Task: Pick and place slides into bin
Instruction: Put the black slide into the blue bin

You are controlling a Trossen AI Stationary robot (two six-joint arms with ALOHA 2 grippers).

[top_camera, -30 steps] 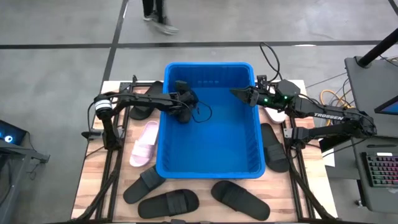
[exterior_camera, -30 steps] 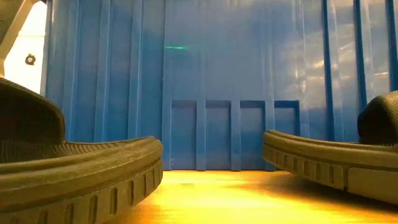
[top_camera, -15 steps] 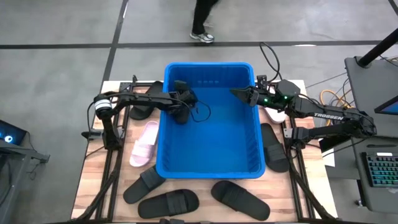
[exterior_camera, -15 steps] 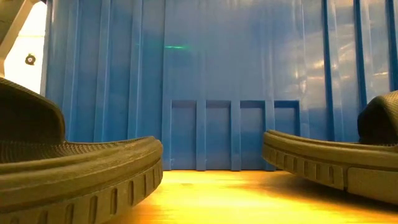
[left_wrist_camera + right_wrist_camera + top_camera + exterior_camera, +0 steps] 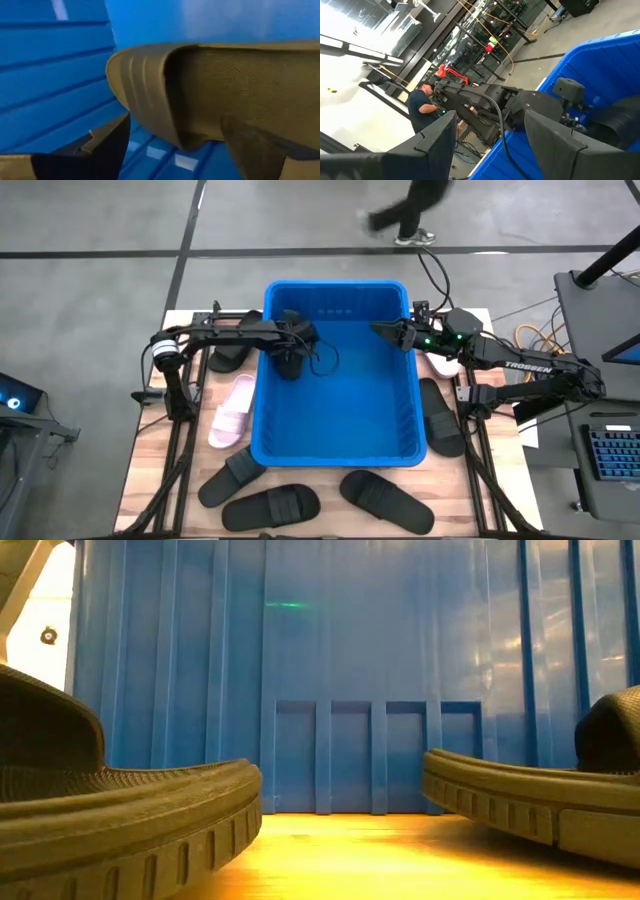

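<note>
1. High view: the blue bin (image 5: 338, 405) sits mid-surface (image 5: 160, 480). The left gripper (image 5: 291, 357) reaches over the bin's left wall near its far end, above a black slide (image 5: 293, 365) inside the bin. The right gripper (image 5: 385, 331) hangs at the bin's far right corner. Other slides lie outside: a pink one (image 5: 231, 411) left of the bin, black ones along the near edge (image 5: 270, 506) and to the right (image 5: 442, 430). A person's legs (image 5: 412, 210) cross the floor beyond.
2. Low view: the bin's ribbed blue wall (image 5: 340, 670) fills the background, with black slide soles at the left (image 5: 120, 810) and the right (image 5: 530, 800) on the wood.
3. Left wrist view: the fingers (image 5: 105, 145) stand apart, the slide's strap (image 5: 200, 90) between them, not clamped, blue bin wall behind.
4. Right wrist view: its fingers (image 5: 440, 135) are spread with nothing between them; the left arm (image 5: 520, 107) and the bin rim (image 5: 600, 50) lie beyond, and a person (image 5: 422, 102) stands in the room.
</note>
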